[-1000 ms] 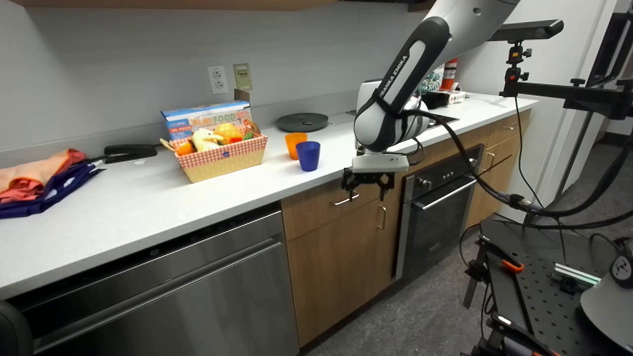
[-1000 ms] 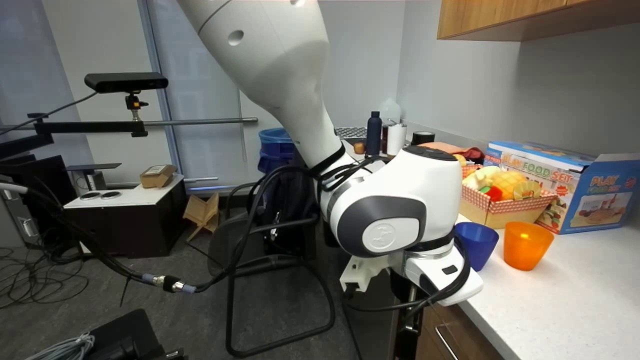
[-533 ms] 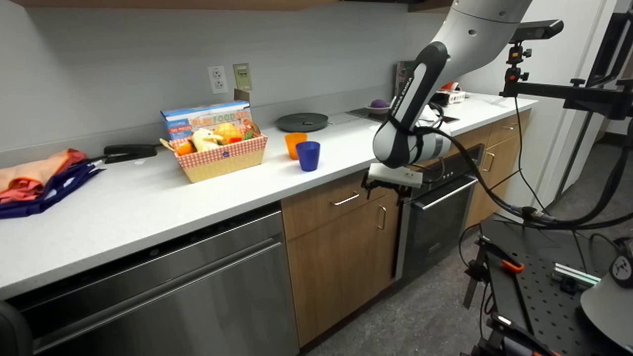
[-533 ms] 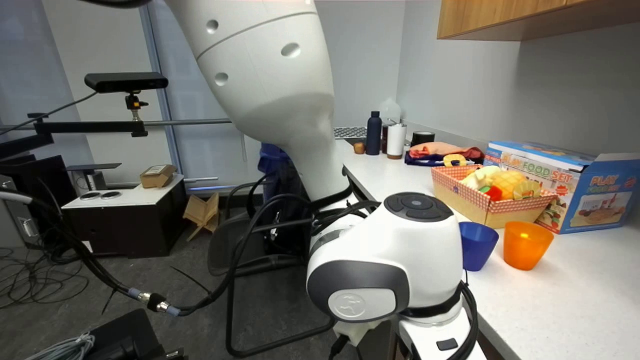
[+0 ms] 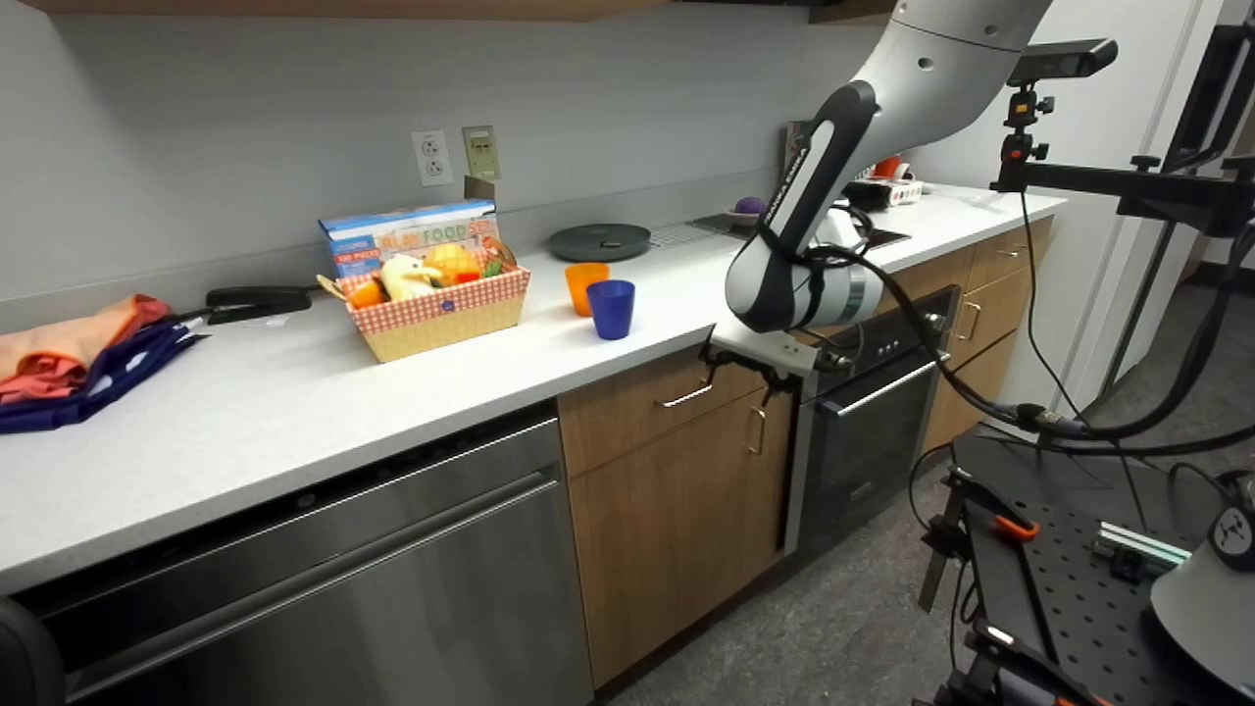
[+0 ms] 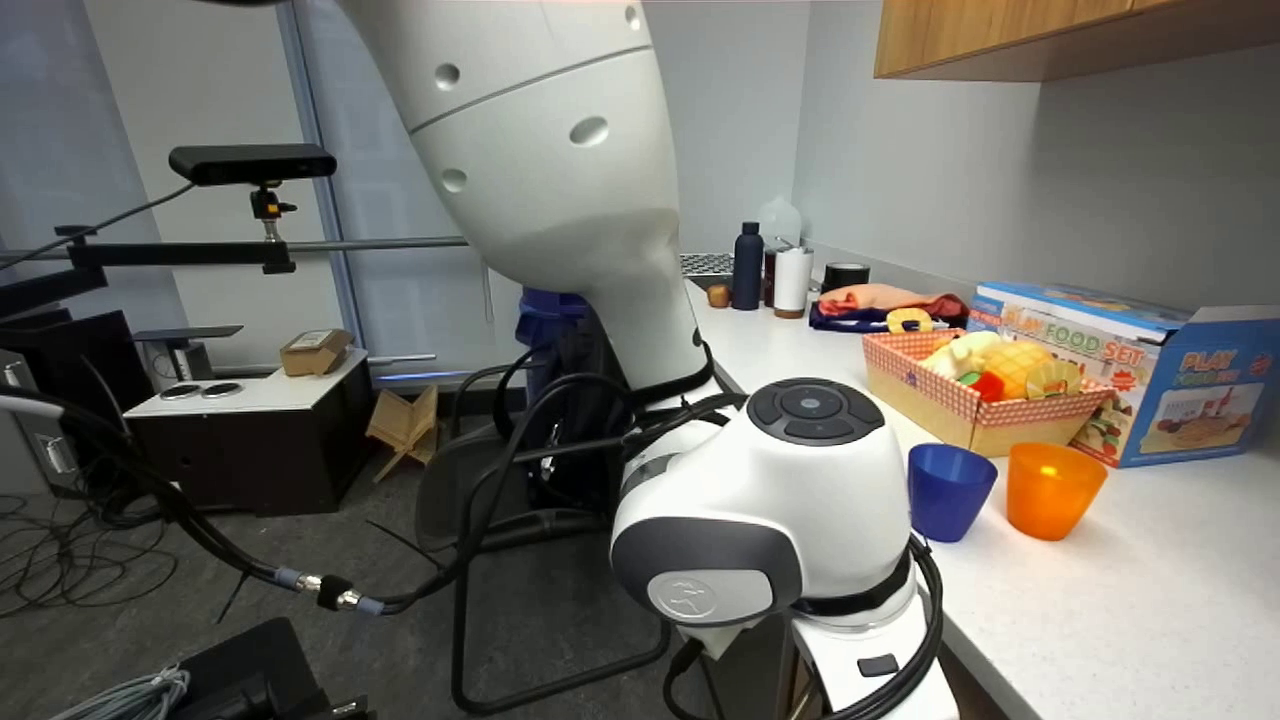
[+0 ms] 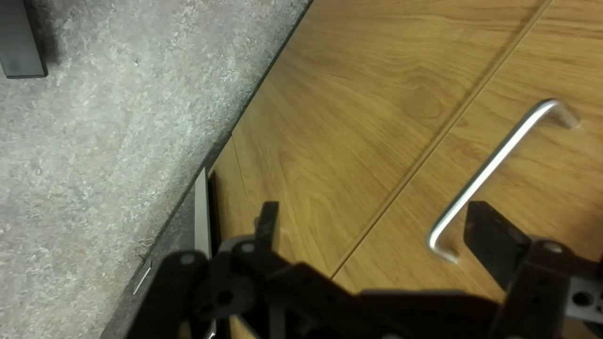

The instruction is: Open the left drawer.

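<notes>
The left drawer (image 5: 613,417) has a wood front that sits flush with the cabinet in an exterior view. Its silver bar handle (image 5: 686,396) is fixed across the front. My gripper (image 5: 738,386) hangs tilted just right of the handle there, below the counter edge. Seen from the wrist, the gripper (image 7: 373,207) has its fingers wide apart. The lower end of the handle (image 7: 480,181) appears between them, close to the right finger (image 7: 492,240). Nothing is gripped, and whether that finger touches the bar I cannot tell. Behind the arm, the gripper is hidden in an exterior view.
Below the drawer is a cabinet door (image 5: 677,520) with its own handle (image 5: 757,431). A dishwasher (image 5: 343,588) stands to the left and an oven (image 5: 873,422) to the right. Blue (image 5: 612,310) and orange (image 5: 584,286) cups stand on the counter (image 5: 294,392) above.
In an exterior view, my gripper moved right off the front of the handle, then a little back left, and now hangs tilted. It stays open. The drawer has not moved.
</notes>
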Controlling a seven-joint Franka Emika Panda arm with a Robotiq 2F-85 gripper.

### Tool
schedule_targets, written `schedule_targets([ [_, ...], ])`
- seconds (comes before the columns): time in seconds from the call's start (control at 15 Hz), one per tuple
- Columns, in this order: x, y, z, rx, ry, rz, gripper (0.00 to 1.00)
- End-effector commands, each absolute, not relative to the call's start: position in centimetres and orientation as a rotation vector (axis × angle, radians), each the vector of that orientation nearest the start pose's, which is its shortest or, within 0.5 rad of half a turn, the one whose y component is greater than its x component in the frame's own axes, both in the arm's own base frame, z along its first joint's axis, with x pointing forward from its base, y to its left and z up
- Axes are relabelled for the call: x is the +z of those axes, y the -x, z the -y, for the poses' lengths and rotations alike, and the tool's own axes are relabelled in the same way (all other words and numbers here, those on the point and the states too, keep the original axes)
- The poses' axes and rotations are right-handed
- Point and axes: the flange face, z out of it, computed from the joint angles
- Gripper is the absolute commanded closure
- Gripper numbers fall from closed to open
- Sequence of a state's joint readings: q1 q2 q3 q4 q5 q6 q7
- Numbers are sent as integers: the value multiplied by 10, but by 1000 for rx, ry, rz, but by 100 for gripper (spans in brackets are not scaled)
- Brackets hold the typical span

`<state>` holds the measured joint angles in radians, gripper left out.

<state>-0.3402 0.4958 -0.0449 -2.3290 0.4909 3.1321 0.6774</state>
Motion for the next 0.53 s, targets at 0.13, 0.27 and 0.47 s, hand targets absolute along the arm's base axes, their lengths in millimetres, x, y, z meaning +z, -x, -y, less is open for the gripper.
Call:
schedule_targets([
  [0.13, 157, -491, 231, -502, 2061, -2103, 0],
  [0.27, 155, -497, 232, -511, 2033, -2104, 0],
  [0.47, 142, -501, 245, -511, 1993, -2128, 0],
])
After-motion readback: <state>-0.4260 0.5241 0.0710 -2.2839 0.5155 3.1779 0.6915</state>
